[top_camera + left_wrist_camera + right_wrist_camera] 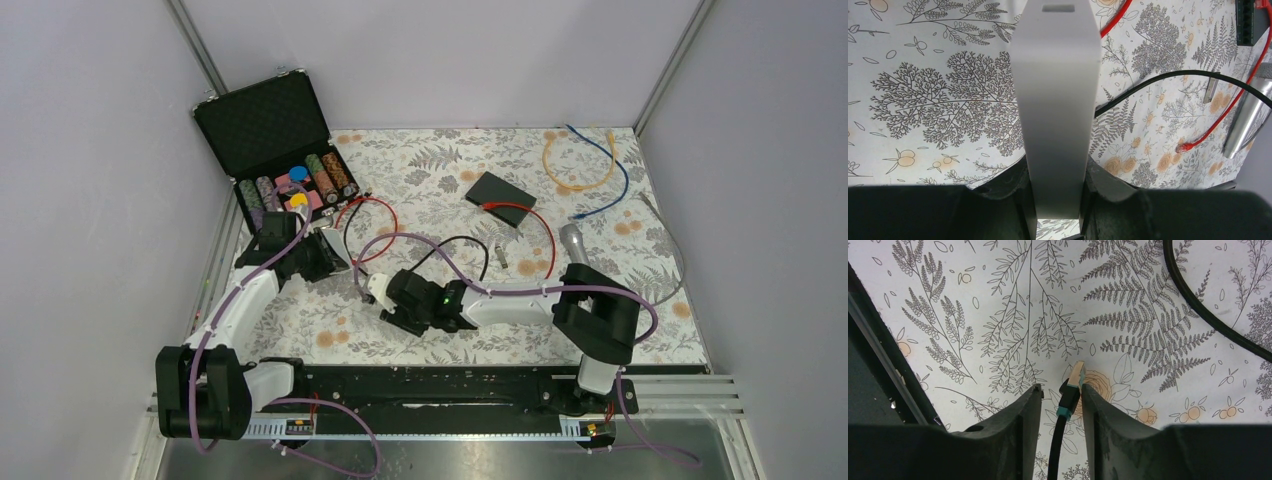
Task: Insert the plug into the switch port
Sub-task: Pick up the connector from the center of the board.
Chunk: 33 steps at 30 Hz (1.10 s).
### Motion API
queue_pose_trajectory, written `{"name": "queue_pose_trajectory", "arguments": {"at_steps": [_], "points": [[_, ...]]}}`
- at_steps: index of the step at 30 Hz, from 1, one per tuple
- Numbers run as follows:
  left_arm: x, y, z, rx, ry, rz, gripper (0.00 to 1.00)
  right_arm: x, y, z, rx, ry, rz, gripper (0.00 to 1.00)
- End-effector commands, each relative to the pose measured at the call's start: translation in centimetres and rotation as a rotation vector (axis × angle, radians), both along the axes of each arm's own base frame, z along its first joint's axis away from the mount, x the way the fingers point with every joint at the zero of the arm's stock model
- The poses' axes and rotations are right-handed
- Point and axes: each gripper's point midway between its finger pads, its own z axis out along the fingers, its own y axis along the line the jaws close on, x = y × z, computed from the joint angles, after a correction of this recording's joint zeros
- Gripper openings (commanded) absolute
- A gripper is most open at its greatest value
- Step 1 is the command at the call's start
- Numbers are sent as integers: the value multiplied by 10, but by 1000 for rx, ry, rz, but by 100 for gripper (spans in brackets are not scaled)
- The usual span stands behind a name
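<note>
My left gripper (pixel 1058 172) is shut on a flat grey box (pixel 1058 95) with a small rectangular slot (pixel 1058 8) at its far end, held over the floral mat. In the top view this gripper (pixel 318 250) is at the left, near the chip case. My right gripper (pixel 1061 390) is open around a black cable's plug (pixel 1071 387) with a clear tip and teal collar. The plug leans on the right finger (pixel 1098 415), and a gap shows to the left finger. In the top view the right gripper (pixel 380 292) is mid-table, right of the left gripper.
A black switch box (pixel 500 192) with a red cable (pixel 540 235) lies at the back centre; its ports show in the left wrist view (pixel 1248 20). An open chip case (pixel 275 140) stands back left. Orange and blue cables (pixel 580 165) lie back right. A silver cylinder (pixel 572 240) lies right of centre.
</note>
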Motion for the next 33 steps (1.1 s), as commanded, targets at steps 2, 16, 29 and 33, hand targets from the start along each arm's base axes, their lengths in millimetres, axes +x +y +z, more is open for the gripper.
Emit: {"name": "queue_pose_trajectory", "arguments": {"at_steps": [2, 16, 29, 33], "points": [[8, -3, 13, -26, -67, -13, 0, 2, 0, -3, -2, -28, -17, 48], [2, -20, 34, -76, -193, -160, 0, 17, -6, 22, 128, -95, -106, 0], [-14, -91, 118, -390, -650, -570, 0, 9, -69, 163, 706, 444, -43, 0], [-34, -107, 142, -457, -792, -731, 0, 7, -86, 206, 841, 537, 29, 0]]}}
